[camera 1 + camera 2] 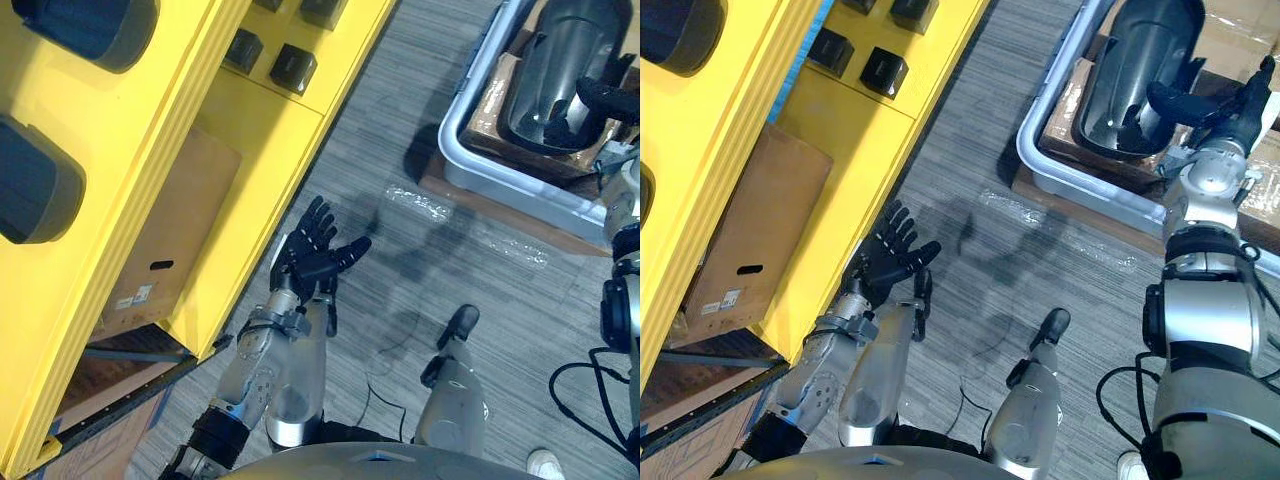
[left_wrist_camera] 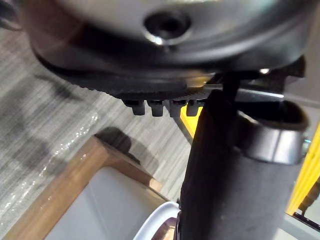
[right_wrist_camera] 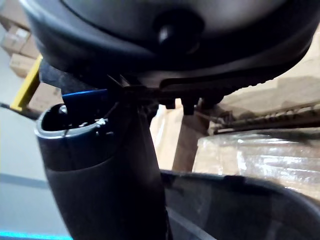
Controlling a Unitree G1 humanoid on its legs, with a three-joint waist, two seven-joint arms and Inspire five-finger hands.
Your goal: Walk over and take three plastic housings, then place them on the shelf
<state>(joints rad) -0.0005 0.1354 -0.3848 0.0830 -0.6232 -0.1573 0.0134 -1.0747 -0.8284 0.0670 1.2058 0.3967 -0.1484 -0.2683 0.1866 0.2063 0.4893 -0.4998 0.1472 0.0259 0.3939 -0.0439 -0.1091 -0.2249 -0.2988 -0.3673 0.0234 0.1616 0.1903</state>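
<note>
A large black plastic housing (image 1: 1140, 70) lies hollow side up in a grey bin (image 1: 1060, 170) at the far right. My right hand (image 1: 1232, 112) is at its near rim, thumb (image 3: 100, 175) reaching over the hollow, fingers straight, not closed on it. Two more dark housings (image 1: 90, 30) (image 1: 35, 180) rest on the yellow shelf (image 1: 180, 110) at the left. Beside the shelf's lower front, my left hand (image 1: 315, 250) hangs open over the floor with fingers spread and nothing in it.
Small dark boxes (image 1: 290, 68) sit on a lower level of the shelf, and a cardboard box (image 1: 170, 230) stands under it. The bin rests on cardboard and a wooden pallet (image 2: 75, 180). Clear plastic film (image 1: 420, 205) lies on the grey floor.
</note>
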